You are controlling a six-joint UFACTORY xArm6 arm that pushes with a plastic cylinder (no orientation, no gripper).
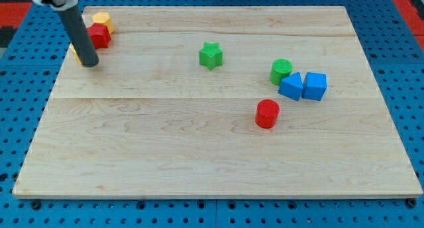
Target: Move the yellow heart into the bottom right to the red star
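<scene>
My tip [89, 64] rests on the board at the upper left. A yellow block [75, 52], mostly hidden behind the rod, lies right at the tip's left side; its shape cannot be made out. The red star [99, 36] sits just above and right of the tip, close to the rod. Another yellow block [103, 20] touches the red star's top right.
A green star [211, 56] sits at top centre. A green cylinder [281, 71], two blue blocks [291, 86] [315, 86] and a red cylinder [267, 113] cluster right of centre. The wooden board [199, 162] lies on a blue pegboard.
</scene>
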